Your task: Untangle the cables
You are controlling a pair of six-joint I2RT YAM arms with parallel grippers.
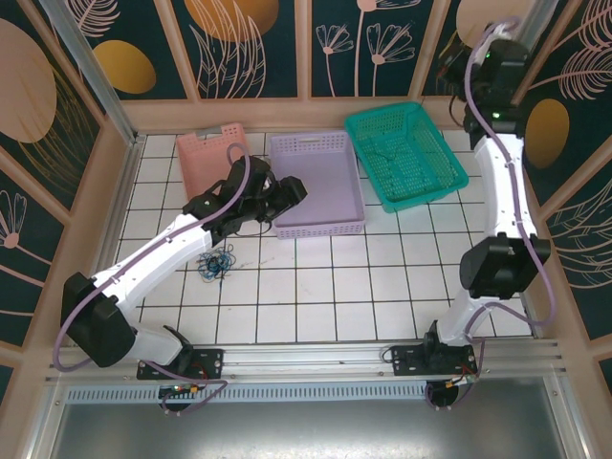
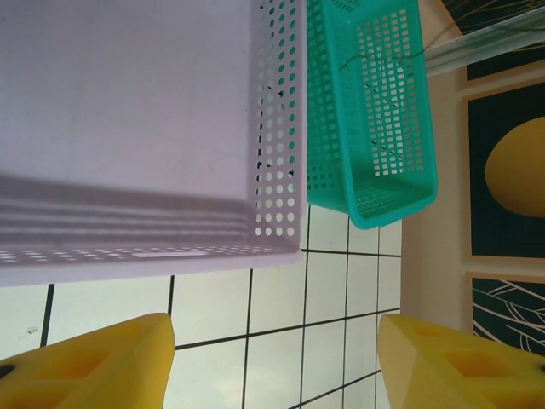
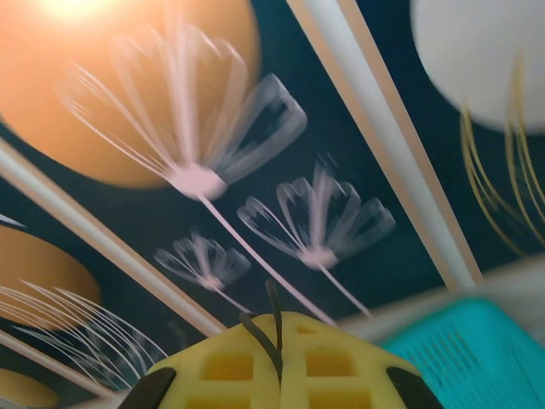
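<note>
1. Top external shows the cables (image 1: 216, 263) as a small blue and dark clump on the white tiles (image 1: 316, 287), just beside the left arm (image 1: 163, 244) (single strands are too fine to separate).
2. The left gripper (image 1: 290, 189) hangs at the near-left corner of the purple basket (image 1: 320, 182). Its wrist view shows the yellow fingers (image 2: 94, 362) spread wide with bare tile between them: released.
3. Left wrist also catches 1 thin dark wire (image 2: 379, 60) in the green basket (image 2: 400, 183).
4. Right wrist is blurred. The right gripper (image 3: 281, 328) is clenched, with 1 dark strand (image 3: 273, 315) pinched in its seam.
</note>
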